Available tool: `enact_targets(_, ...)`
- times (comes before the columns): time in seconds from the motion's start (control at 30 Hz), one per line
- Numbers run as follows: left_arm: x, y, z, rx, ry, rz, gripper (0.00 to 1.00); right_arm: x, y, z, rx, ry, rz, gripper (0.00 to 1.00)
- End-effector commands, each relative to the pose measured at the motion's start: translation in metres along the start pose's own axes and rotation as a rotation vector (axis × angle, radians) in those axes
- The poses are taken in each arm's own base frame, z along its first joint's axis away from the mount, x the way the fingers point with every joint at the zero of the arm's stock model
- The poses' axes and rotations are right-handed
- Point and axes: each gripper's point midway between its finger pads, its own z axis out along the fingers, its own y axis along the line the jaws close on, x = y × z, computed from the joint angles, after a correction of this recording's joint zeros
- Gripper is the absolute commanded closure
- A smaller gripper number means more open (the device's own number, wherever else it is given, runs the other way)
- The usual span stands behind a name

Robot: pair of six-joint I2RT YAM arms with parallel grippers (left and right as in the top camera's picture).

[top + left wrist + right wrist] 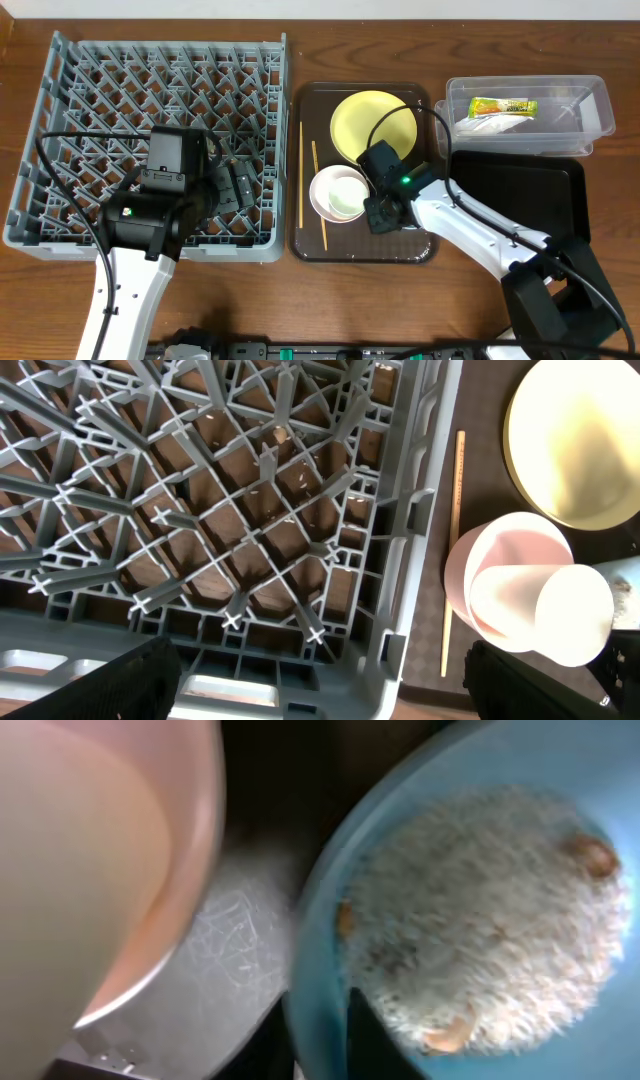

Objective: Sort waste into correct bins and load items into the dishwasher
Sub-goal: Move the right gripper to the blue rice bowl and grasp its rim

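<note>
Clasping light blue bowl (480, 920): right tool (383, 215)

Overhead: straight down, whole tabletop (290, 300). Left wrist: down past gripper (320, 672) onto dish rack (400, 560) and white bowl (490, 550), shared with overhead. Right wrist: hard against light blue bowl (318, 970).

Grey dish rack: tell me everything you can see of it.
The grey dish rack is square, of grey plastic: low slotted walls around a lattice with upright pegs. It lies flat on the wooden table, beside the brown tray, with no dishes visible. Whitish flecks show through its cells. The left end effector, open, hangs over its near right corner.
</note>
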Motion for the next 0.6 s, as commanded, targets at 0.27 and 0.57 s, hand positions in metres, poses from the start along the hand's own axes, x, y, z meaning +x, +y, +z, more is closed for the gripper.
enact_targets(0.27, -0.004, -0.001, -0.004, 0.0, -0.012, 0.006, 0.06, -0.004, -0.003, -0.003, 0.052, -0.029, -0.013, 0.99)
enact_targets(0.57, -0.004, -0.001, -0.004, -0.001, -0.01, 0.006, 0.06, -0.04, 0.006, -0.048, -0.009, -0.149, 0.018, 0.99)
